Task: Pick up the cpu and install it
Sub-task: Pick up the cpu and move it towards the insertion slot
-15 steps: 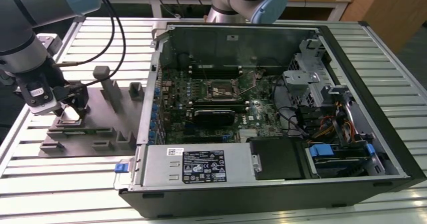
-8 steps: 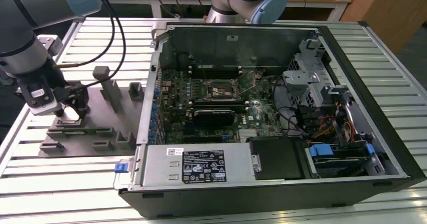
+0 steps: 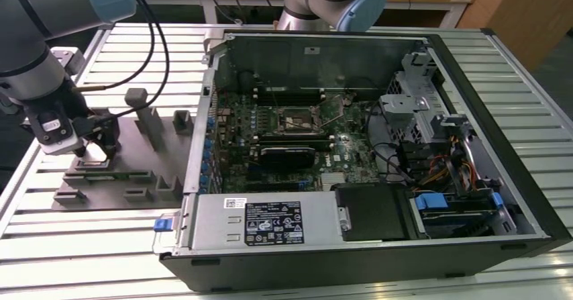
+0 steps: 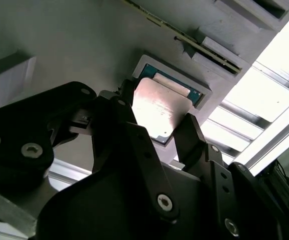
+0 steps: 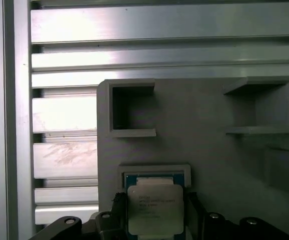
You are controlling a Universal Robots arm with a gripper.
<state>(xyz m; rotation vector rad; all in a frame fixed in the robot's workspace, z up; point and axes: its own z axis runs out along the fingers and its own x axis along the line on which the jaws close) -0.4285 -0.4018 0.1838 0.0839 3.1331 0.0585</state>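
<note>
First wrist view shows jaws clenched on the cpu, print unreadable.

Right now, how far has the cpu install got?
Done: the gripper is at the grey tray. In hand: it is shut on the cpu at its tray pocket. Left: the cpu is not yet at the motherboard socket in the open case.

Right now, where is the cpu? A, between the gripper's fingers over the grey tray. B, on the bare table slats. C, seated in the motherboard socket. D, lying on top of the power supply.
A: in the first wrist view the gripper clasps the cpu by two opposite edges, over its pocket in the grey tray.
</note>
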